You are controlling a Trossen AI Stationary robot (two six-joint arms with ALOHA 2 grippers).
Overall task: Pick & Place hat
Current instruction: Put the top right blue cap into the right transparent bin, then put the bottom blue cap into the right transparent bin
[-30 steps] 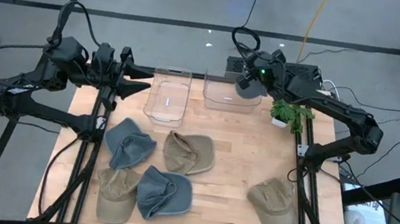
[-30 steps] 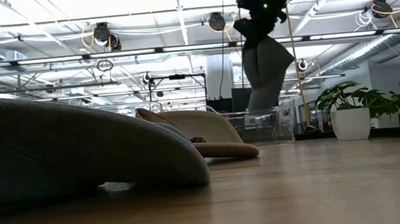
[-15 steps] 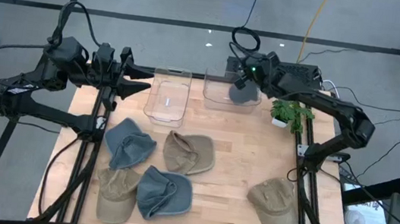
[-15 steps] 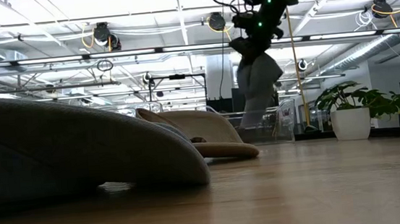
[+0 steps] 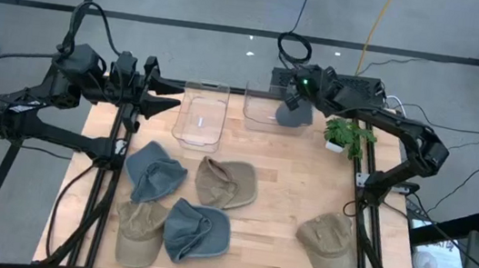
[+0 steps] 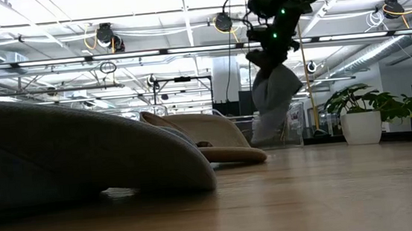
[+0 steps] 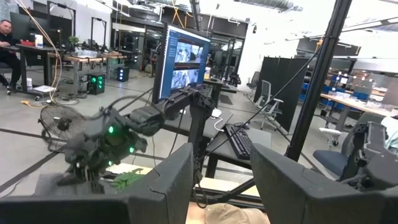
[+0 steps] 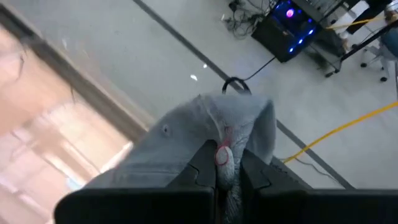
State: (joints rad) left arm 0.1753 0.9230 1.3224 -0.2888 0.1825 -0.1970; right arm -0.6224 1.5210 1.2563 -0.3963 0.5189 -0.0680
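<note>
My right gripper [image 5: 297, 94] hangs over the right clear bin [image 5: 272, 110] at the table's far edge, shut on a grey-blue hat [image 5: 293, 111], which also shows in the low view [image 6: 273, 98] and the right wrist view [image 8: 205, 137]. My left gripper [image 5: 171, 94] waits open near the far left, beside the left clear bin [image 5: 201, 118]. Several more hats lie flat on the table: two grey-blue ones [image 5: 154, 171] [image 5: 196, 231] and three tan ones [image 5: 225, 183] [image 5: 139, 232] [image 5: 328, 246]. My right gripper pinches a gathered fold of the hat's cloth [image 8: 225, 155] between its two fingers [image 8: 202, 165], coming from above and pointing down. The hat hangs slack below the fingers, lifted clear of the table, with its lower end [image 6: 263, 131] down at the bin's height.
A small potted plant [image 5: 345, 136] stands just right of the right bin. Bare wood lies across the middle and right of the table [image 5: 306, 188]. Cables and a black vented box sit beyond the far edge.
My right gripper has moved down over the right bin, carrying the hat with it. The hat has swung and sunk lower, its bottom now level with the bin.
</note>
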